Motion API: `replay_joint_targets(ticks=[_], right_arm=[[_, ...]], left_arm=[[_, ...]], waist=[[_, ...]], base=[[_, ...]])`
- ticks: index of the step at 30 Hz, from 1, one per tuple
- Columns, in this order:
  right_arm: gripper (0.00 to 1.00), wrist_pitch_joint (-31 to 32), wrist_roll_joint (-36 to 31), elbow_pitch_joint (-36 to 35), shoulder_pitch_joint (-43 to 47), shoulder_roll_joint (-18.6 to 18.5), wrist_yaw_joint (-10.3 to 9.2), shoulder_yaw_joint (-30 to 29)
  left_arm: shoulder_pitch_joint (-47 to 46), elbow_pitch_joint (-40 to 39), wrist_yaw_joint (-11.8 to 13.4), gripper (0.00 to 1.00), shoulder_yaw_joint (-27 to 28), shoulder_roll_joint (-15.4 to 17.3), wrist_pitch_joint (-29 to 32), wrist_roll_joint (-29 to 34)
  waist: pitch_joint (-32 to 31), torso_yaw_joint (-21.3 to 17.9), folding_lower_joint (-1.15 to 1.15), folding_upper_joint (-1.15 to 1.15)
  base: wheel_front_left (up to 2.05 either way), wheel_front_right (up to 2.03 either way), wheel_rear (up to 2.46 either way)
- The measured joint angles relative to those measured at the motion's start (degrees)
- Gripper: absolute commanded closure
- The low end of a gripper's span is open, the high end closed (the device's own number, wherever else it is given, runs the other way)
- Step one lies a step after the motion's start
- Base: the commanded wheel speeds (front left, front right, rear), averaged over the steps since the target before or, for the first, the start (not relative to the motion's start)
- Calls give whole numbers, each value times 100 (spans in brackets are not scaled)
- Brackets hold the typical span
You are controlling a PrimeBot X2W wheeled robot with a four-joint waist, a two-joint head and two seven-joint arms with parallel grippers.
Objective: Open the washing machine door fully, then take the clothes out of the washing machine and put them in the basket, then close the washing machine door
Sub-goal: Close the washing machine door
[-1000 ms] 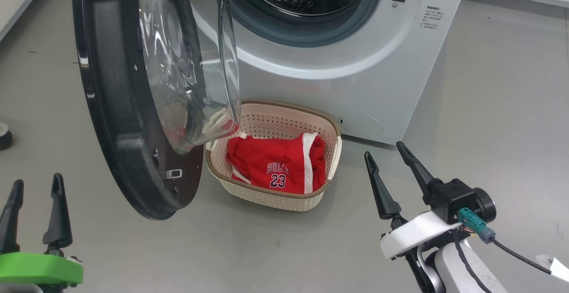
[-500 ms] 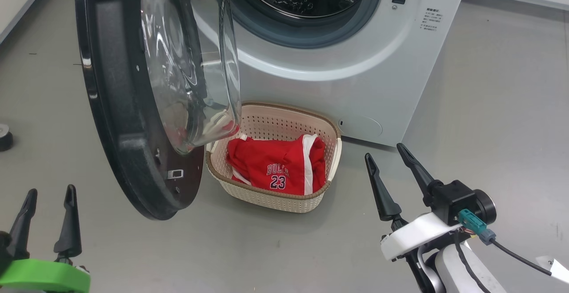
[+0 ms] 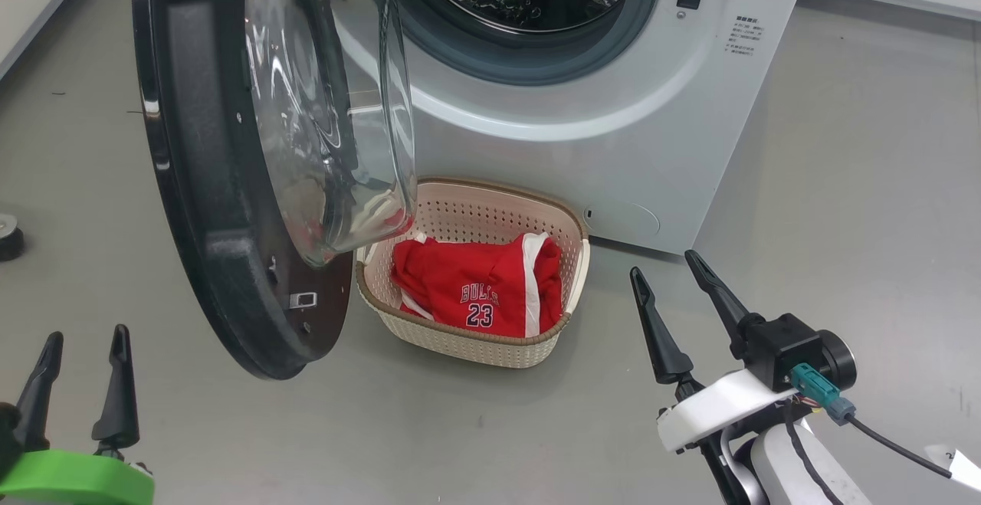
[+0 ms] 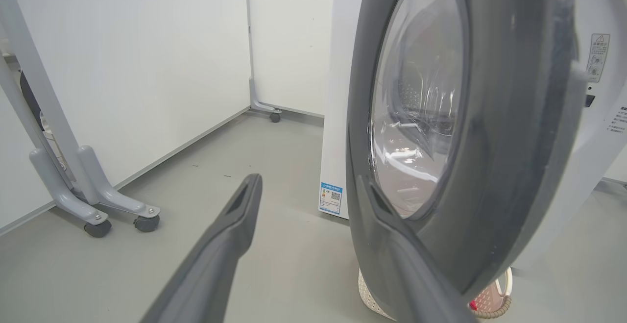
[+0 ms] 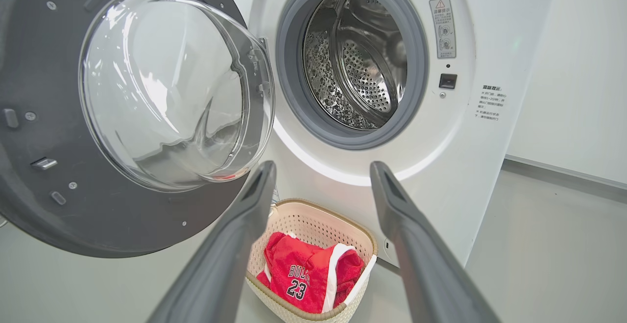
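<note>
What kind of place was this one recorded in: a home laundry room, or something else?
Probably a test room or lab mock-up rather than a home. The washing machine stands on a plain grey floor, and the white wall panels beside it rest on wheeled metal feet.

Clothes (image 5: 303,279) in basket (image 5: 313,225) | basket between right fingers (image 5: 235,244), before washing machine (image 5: 470,166) | washing machine door (image 5: 122,225) left of them, apparently overhanging basket
</note>
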Motion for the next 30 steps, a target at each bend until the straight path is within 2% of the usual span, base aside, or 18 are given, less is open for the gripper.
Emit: replay_joint_targets(ticks=[26,27,28,30], right_arm=[[0,0,-1,-1,43,10,35,-21],[0,0,-1,-1,46,11,35,-21],[0,0,-1,-1,49,12,35,-21],[0,0,-1,-1,61,14,36,-21]], left_arm=[[-139,79,0,1,-74,15,-7,-8],[-139,79,0,66,-88,13,-7,-12],[-139,79,0,100,-96,12,-7,-12],[-139,79,0,100,-130,13,-7,-12]], waist=[[-53,16,0,0],[-59,16,0,0],[-66,16,0,0],[-77,16,0,0]], base=[[0,0,0],[0,0,0],[0,0,0],[0,0,0]])
